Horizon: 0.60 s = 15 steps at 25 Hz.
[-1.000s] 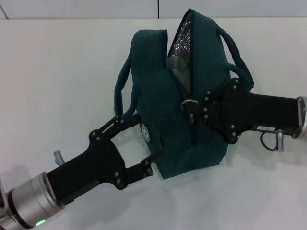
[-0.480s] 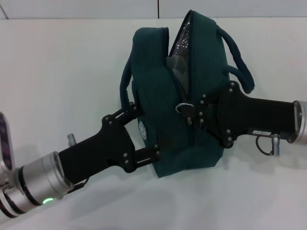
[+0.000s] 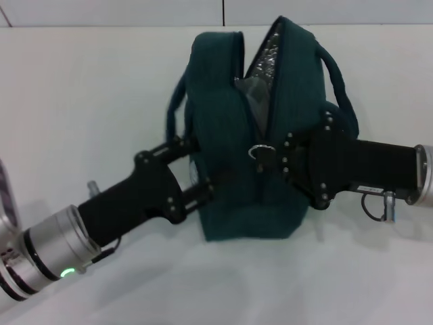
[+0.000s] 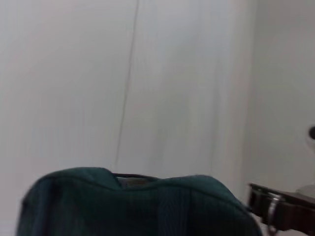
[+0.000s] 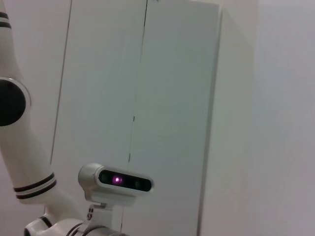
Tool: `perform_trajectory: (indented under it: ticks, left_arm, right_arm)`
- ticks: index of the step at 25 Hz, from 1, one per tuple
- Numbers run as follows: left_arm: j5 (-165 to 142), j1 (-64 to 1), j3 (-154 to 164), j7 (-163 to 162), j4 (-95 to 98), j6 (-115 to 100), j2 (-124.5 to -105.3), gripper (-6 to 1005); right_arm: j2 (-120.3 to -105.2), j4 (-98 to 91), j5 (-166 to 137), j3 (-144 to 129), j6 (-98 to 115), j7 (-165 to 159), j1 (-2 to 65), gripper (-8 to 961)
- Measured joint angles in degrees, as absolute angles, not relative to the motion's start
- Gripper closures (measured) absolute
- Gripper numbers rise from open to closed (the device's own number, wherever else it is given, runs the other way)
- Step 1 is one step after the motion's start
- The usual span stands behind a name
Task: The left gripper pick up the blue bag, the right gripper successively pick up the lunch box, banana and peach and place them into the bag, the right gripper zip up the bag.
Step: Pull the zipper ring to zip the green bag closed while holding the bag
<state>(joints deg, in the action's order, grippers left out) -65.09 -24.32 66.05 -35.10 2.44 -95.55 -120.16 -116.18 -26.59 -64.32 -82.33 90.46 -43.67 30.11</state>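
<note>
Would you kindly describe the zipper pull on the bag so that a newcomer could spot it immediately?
On the white table stands the dark teal bag, between the left gripper and the right gripper. The zipper pull sits partway along the half-open zip, beside the right gripper: a small silver ring, the only bright metal on the fabric.

A big white table [image 3: 81, 101] fills most of the head view — it looks smooth and plain, with soft grey shadows on it near the front. Behind the table stands a pale wall [image 3: 122, 12] with one thin dark line [image 3: 223, 12] running straight up it. The wrist views show more white wall panels [image 5: 167, 98] — flat, with thin seams [image 4: 127, 83] between them. The light is soft and even.
</note>
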Motion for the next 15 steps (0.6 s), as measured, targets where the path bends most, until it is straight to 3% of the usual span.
perform_trajectory:
  ticks: [2,13,15]
  left_arm:
    - [-62.24,-23.6,66.01,-32.8,2.18,-95.52,-120.39,309]
    - [-59.83,-23.14,66.47,-27.34,1.2,-95.5,-120.68,760]
    - [-60.67,-23.51,66.56,-27.0,1.6,-95.49,-120.44,786]
  right_arm:
    - [-116.19,-26.6,-63.8,-82.33,90.56,-43.15,29.75,949]
    - [-116.18,-26.56,-62.18,-82.6,90.42,-42.44,29.18,948]
    - [-116.18,-26.55,-62.13,-82.61,90.4,-42.44,29.18,948]
